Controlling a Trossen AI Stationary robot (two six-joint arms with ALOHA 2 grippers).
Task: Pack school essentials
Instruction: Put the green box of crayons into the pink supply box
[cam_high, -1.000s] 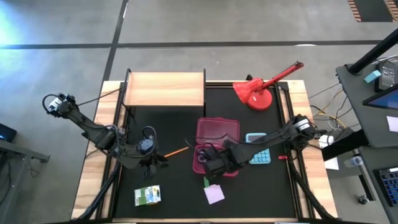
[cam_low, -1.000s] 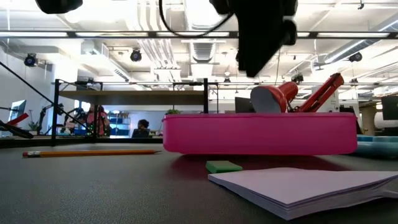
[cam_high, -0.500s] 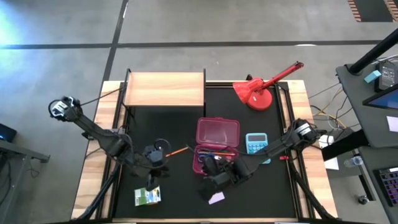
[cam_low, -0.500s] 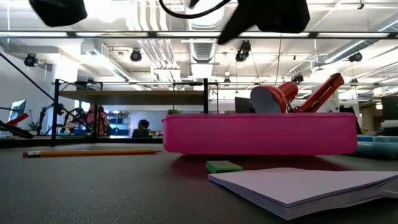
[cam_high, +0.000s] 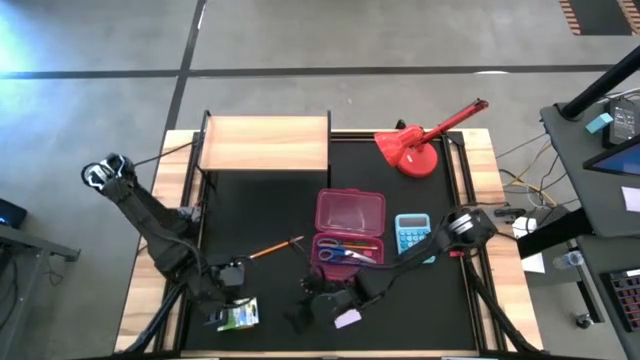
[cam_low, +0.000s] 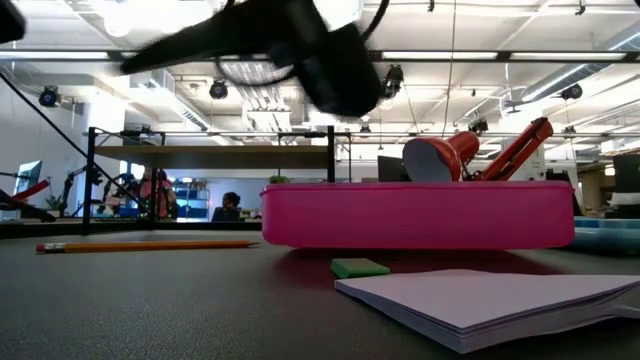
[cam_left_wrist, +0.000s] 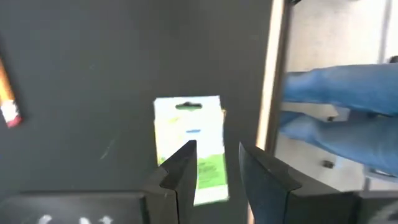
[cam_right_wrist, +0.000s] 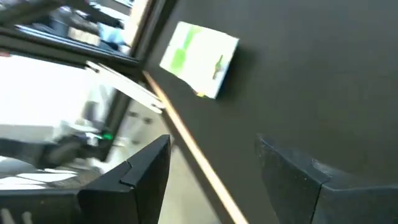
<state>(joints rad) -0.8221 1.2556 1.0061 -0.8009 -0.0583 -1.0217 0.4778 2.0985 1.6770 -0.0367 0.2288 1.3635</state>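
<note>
In the pink case (cam_high: 350, 228) the scissors (cam_high: 345, 250) and some pen-like items lie packed; pencil (cam_high: 275, 247), sticky-note pad (cam_high: 347, 318) and box (cam_high: 238, 314) remain on the counter (cam_high: 260, 210). Left gripper (cam_left_wrist: 214, 168) hovers over the box, jaws narrowly apart; right gripper (cam_right_wrist: 214, 168), jaws wide, is empty.

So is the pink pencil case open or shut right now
Open. From above, the pink pencil case shows its lid laid flat at the far side, and the blue-handled scissors lie exposed in the near tray.
</note>
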